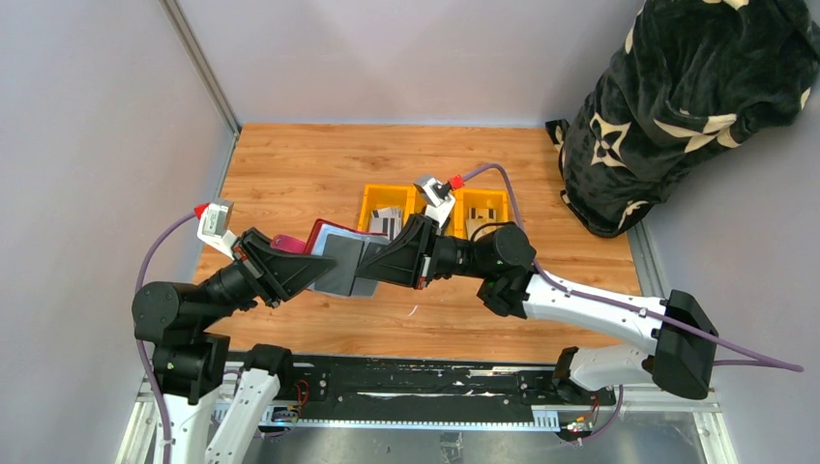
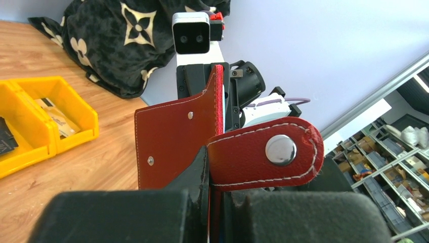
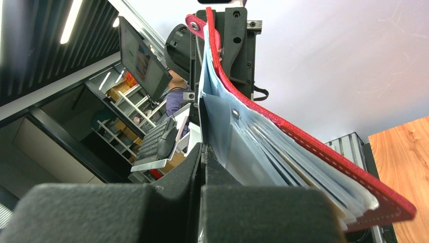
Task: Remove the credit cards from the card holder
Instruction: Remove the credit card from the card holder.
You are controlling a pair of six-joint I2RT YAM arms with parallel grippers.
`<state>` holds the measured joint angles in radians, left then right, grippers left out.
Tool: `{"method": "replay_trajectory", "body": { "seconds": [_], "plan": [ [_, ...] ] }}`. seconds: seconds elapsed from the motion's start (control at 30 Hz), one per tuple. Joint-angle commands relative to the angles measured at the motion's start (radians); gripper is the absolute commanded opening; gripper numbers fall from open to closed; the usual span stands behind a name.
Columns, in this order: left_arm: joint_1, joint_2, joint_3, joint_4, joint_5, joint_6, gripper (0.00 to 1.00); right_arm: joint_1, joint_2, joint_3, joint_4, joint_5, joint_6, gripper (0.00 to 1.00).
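1. Card holder [image 1: 334,253]: dark red, opened, held between your two tools over the middle of the worktop [image 1: 309,164].
2. Left tool [image 1: 307,273]: clamped on the red cover, beside the snap tab [image 2: 273,152].
3. Right tool [image 1: 385,261]: clamped on the pale blue sleeves [image 3: 243,147].
4. Yellow bin [image 1: 366,208]: toward the far edge, credit cards [image 1: 387,220] inside.

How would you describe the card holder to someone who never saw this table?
On the wooden table, look in front of the yellow bin, where the left gripper and right gripper meet. The card holder is held between them: dark red leather, pale blue-grey sleeves, snap tab.
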<state>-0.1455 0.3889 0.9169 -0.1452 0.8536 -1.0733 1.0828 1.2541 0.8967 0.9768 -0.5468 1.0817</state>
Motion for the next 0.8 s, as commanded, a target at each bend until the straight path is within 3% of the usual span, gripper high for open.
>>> {"method": "replay_trajectory", "body": {
  "seconds": [0.0,0.23,0.27,0.37,0.4,0.5,0.63,0.77],
  "plan": [
    [0.000,0.004,0.032,0.000,-0.015,0.013,0.00,-0.003,-0.047,-0.028,0.071,0.024,0.003,0.00],
    [0.000,0.007,0.041,-0.010,-0.023,0.017,0.00,-0.002,-0.048,-0.043,0.058,0.025,-0.005,0.00],
    [0.000,0.007,0.041,-0.011,-0.022,0.017,0.00,-0.001,-0.041,-0.034,0.059,0.018,-0.003,0.04],
    [0.000,0.011,0.045,-0.009,-0.023,0.012,0.00,0.000,-0.027,-0.018,0.049,0.019,-0.004,0.30],
    [0.000,0.012,0.048,-0.009,-0.023,0.011,0.00,0.000,-0.023,-0.014,0.038,0.022,-0.008,0.44],
    [0.000,0.013,0.056,-0.011,-0.021,0.009,0.00,0.000,-0.012,-0.005,0.022,0.026,-0.019,0.56],
    [0.000,0.010,0.052,-0.016,-0.022,0.012,0.00,0.000,0.013,0.028,0.030,0.009,-0.019,0.57],
    [0.000,0.010,0.045,-0.016,-0.020,0.015,0.00,0.000,0.046,0.077,0.034,-0.017,-0.008,0.48]
  ]
}}
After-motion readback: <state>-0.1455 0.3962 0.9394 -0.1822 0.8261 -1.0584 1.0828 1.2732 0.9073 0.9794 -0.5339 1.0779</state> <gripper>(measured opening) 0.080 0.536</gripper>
